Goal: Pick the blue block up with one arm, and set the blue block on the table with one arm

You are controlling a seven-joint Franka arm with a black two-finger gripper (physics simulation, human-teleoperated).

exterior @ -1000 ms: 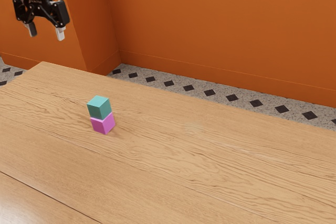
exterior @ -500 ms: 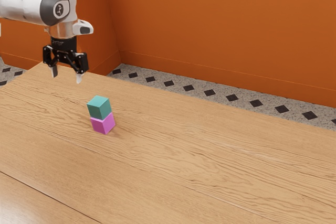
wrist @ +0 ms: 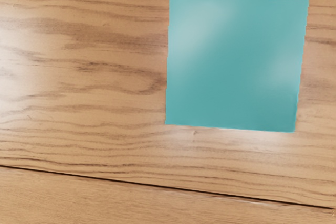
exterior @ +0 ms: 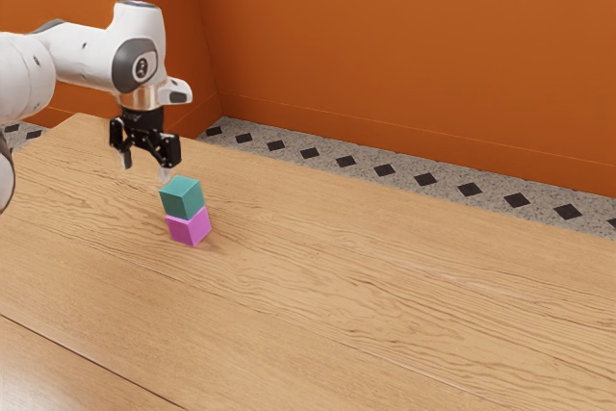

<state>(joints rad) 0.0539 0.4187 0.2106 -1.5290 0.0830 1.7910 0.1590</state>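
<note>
In the exterior view my gripper (exterior: 144, 172) hangs above the table, its two fingers apart with nothing between them. The blue block (exterior: 182, 198), teal in colour, rests on top of a magenta block (exterior: 190, 227), just below my gripper and slightly toward the exterior view's right. One fingertip overlaps the upper edge of the blue block there; whether they touch I cannot tell. From the wrist camera the top face of the blue block (wrist: 233, 64) appears large, with the magenta block hidden beneath it.
The wooden table (exterior: 366, 286) spreads under the stack, with a dark seam in its surface. An orange wall (exterior: 404, 55) stands behind its far edge, beyond a strip of patterned floor.
My arm has come down and toward the exterior view's right, bringing the open gripper close to the stack. Both blocks have stayed where they were.
</note>
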